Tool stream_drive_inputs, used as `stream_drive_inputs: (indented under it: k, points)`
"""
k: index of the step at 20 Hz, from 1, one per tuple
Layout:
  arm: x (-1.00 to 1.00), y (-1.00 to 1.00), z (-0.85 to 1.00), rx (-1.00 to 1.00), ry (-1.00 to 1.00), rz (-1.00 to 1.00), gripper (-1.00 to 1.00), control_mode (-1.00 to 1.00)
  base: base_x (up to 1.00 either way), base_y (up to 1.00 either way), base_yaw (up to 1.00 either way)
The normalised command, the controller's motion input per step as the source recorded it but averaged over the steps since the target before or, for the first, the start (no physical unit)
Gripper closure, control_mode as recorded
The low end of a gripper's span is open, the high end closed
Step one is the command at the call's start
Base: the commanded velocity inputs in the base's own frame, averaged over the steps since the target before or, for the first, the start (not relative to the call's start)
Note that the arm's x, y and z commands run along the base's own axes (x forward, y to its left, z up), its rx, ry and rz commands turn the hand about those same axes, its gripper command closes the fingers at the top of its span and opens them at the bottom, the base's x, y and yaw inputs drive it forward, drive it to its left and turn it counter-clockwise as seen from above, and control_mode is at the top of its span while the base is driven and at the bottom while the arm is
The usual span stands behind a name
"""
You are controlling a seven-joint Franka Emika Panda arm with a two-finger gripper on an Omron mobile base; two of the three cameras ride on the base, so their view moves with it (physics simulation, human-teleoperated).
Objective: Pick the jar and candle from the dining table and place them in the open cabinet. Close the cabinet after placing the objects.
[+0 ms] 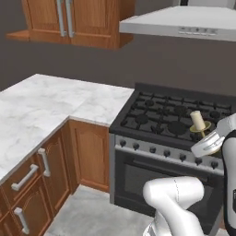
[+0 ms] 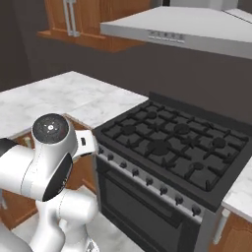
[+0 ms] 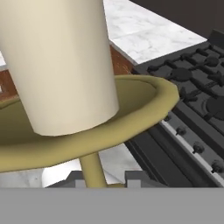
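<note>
gripper clamped on candle stem | held upright above stove front edge | cabinet up left of stove

Even, soft rendered light, moderately dim; dark wall absorbs it. No hard shadows, no glare. Slight low-resolution softness. Candle looms large in hand view.

One candle on one brass holder, right of frame. One gas stove at centre right, with one oven door below. One range hood, upper right. One wall cabinet, upper left, carrying two bar handles. One marble bench, left of frame. One robot arm, lower right.
</note>
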Motion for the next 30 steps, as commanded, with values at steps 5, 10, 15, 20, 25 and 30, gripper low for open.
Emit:
stream_drive_inputs:
  k: [5, 10, 15, 20, 25, 30]
  points:
    - [0.0, 0.0, 0.0, 0.0, 0.0, 0.0, 1.0, 1.0, -0.19, -0.29, -0.35]
    - [0.0, 0.0, 0.0, 0.0, 0.0, 0.0, 1.0, 1.0, -0.14, -0.24, -0.33]
    - [0.0, 0.0, 0.0, 0.0, 0.0, 0.0, 1.0, 1.0, -0.07, -0.16, -0.28]
    - [0.0, 0.0, 0.0, 0.0, 0.0, 0.0, 1.0, 1.0, 0.0, -0.18, -0.21]
    - [0.0, 0.0, 0.0, 0.0, 0.0, 0.0, 1.0, 1.0, 0.0, -0.21, -0.16]
    - [0.0, 0.0, 0.0, 0.0, 0.0, 0.0, 1.0, 1.0, 0.0, -0.28, -0.14]
